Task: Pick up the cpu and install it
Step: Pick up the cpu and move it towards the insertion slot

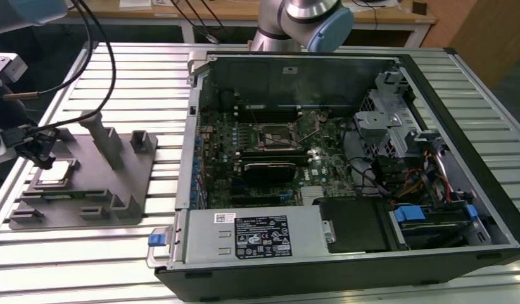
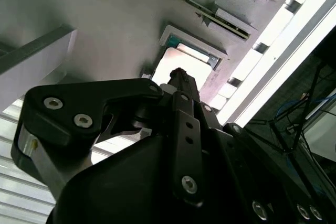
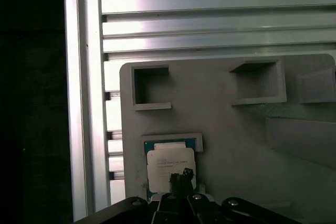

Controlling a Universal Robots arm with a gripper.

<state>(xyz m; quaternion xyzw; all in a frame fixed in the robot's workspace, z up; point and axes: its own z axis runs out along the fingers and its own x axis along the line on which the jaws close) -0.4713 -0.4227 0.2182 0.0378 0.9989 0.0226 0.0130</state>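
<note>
The black claw point(image 3: 181, 176) hangs directly over the cpu point(image 3: 169, 165), a small flat square chip with a shiny silver top and a thin blue-green rim. In the first wrist view its narrow tip overlaps one edge of the silver top. Whether it touches the chip cannot be told, but the claw is closed.

The cpu lies flat in a shallow square pocket of the grey moulded fixture tray point(image 3: 236, 145). In the exterior view the tray rests on the slatted aluminium table point(image 1: 141, 69) at the exterior view's left, with the claw point(image 1: 40, 155) above the tray's left edge and the cpu point(image 1: 55, 174) just below it.

Well apart, at the exterior view's right, the open black computer case point(image 1: 496, 190) lies on its side. Inside it, the square metal-framed socket point(image 1: 275, 136) sits on the green motherboard point(image 1: 234, 126), and no chip looks seated in it.

I judge this to be the pick-up step, at the approach, with the cpu not yet lifted. The grasp calls for the claw to be centred squarely over the pocket, to take the thin chip without tilting it against the pocket walls, and to raise it straight out.
</note>
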